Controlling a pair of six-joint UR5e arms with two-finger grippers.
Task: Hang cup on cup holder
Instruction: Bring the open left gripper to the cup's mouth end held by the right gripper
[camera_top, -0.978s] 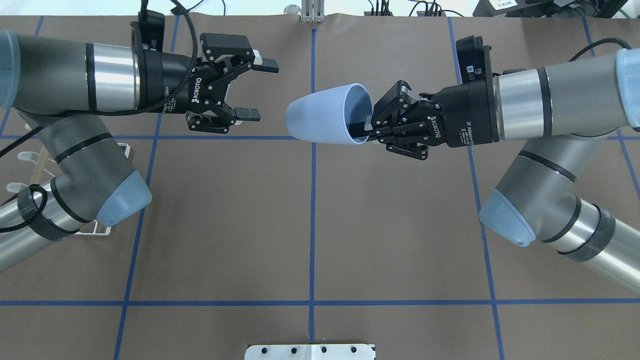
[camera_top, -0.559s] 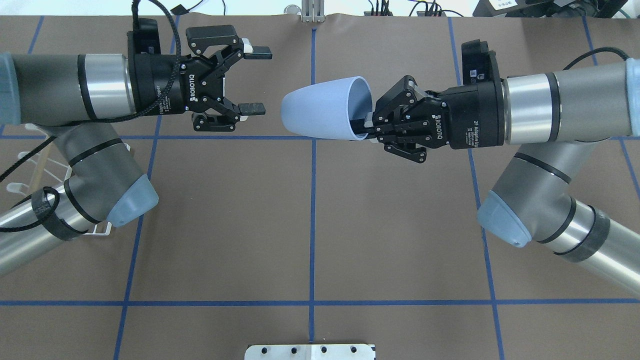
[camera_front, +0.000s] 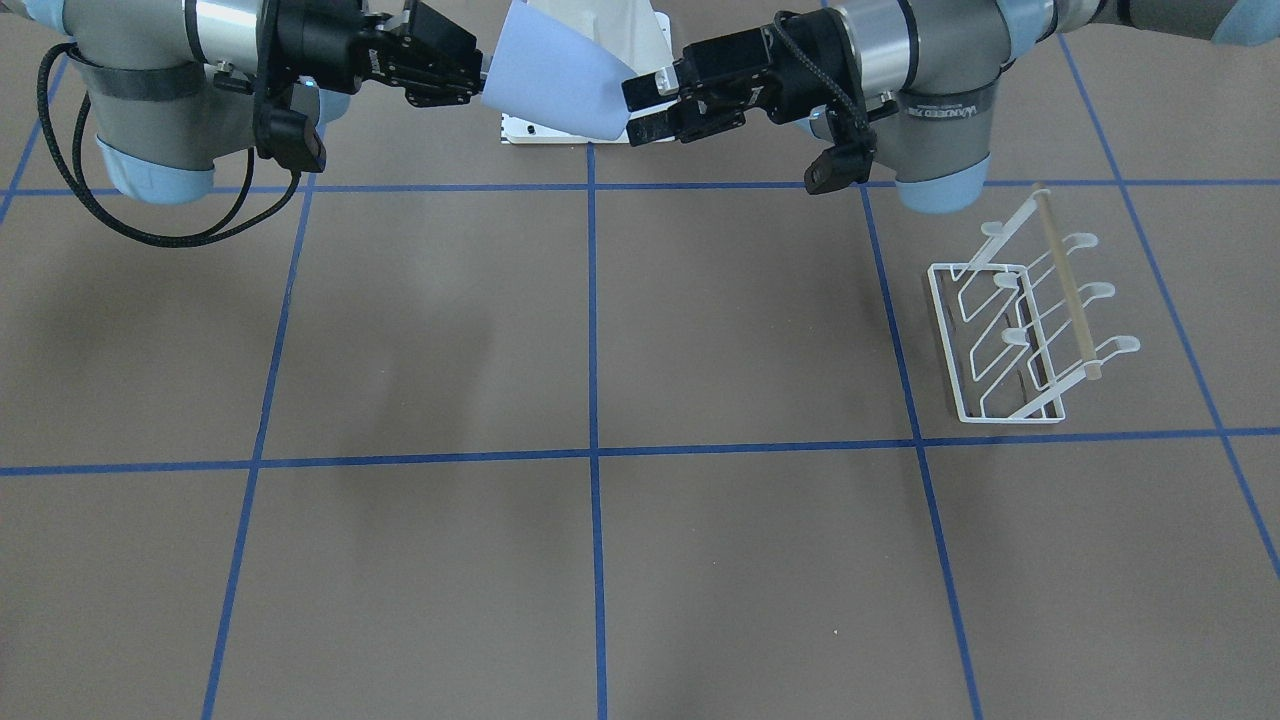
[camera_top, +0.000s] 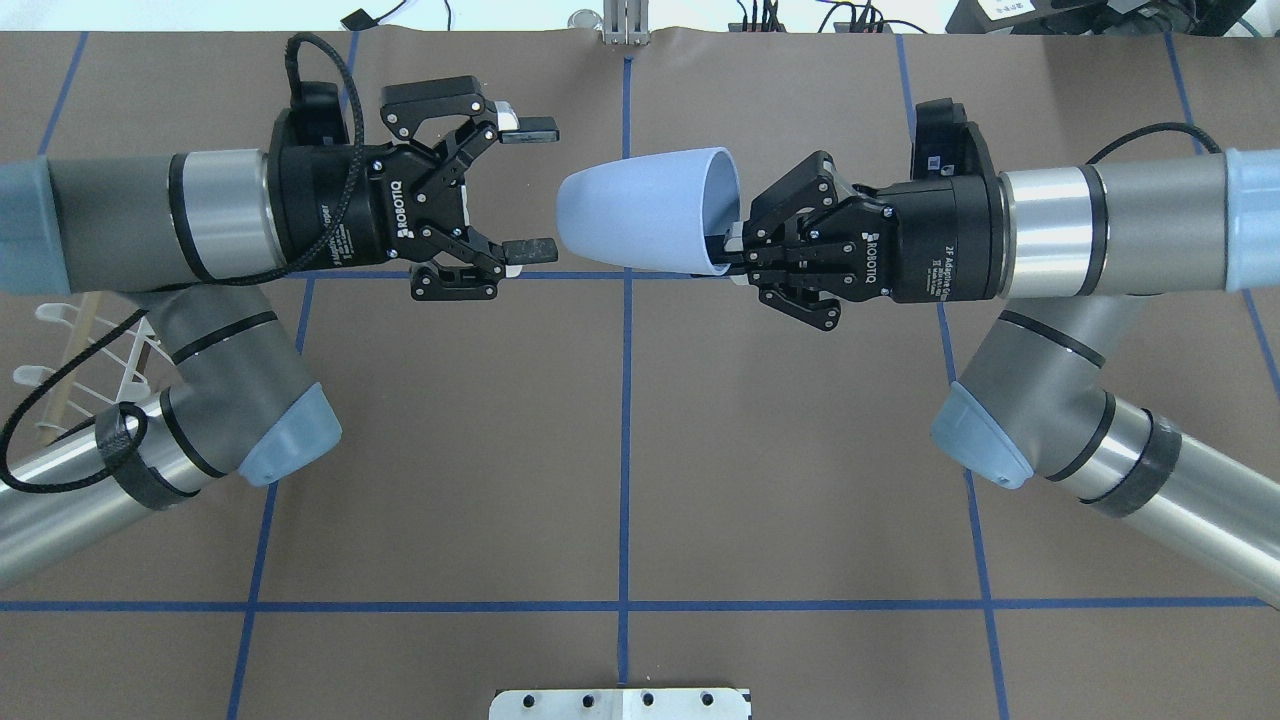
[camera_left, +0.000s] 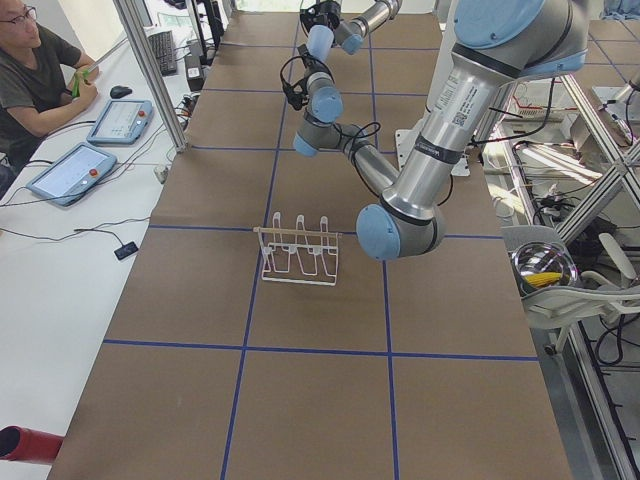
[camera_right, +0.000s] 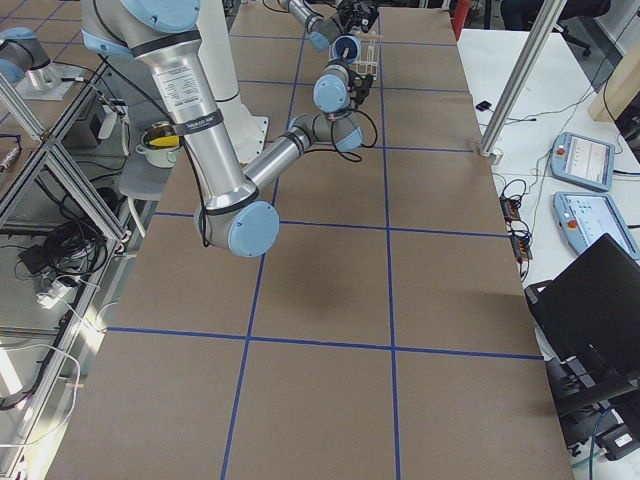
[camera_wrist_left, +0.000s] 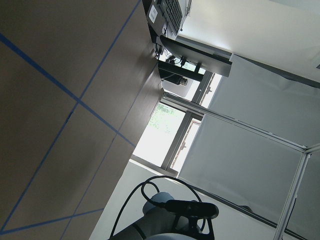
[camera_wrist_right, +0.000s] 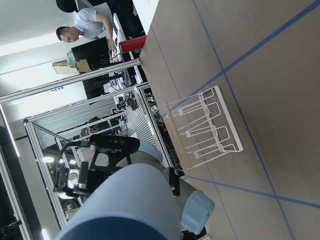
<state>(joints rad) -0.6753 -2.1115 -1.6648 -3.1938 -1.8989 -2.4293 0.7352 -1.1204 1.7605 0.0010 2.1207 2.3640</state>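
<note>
The light-blue cup (camera_top: 640, 210) is held in the air on its side, closed end toward my left arm. My right gripper (camera_top: 733, 250) is shut on the cup's rim, one finger inside the mouth. My left gripper (camera_top: 532, 187) is open, and its fingertips just reach the cup's closed end on either side. I cannot tell whether they touch it. The front view shows the cup (camera_front: 560, 85) between the right gripper (camera_front: 478, 80) and the left gripper (camera_front: 642, 108). The white wire cup holder (camera_front: 1020, 330) stands on the table by my left arm, mostly hidden under that arm from overhead (camera_top: 90, 350).
A white bolted pedestal (camera_top: 620, 703) sits at the near table edge. Blue tape lines cross the brown table (camera_top: 620, 450). The rack also shows in the right wrist view (camera_wrist_right: 200, 132). An operator (camera_left: 35, 70) sits beside the table on my left.
My left gripper has moved right toward the cup, staying open, and now reaches its closed end. My right gripper has shifted the cup slightly left and levelled it.
</note>
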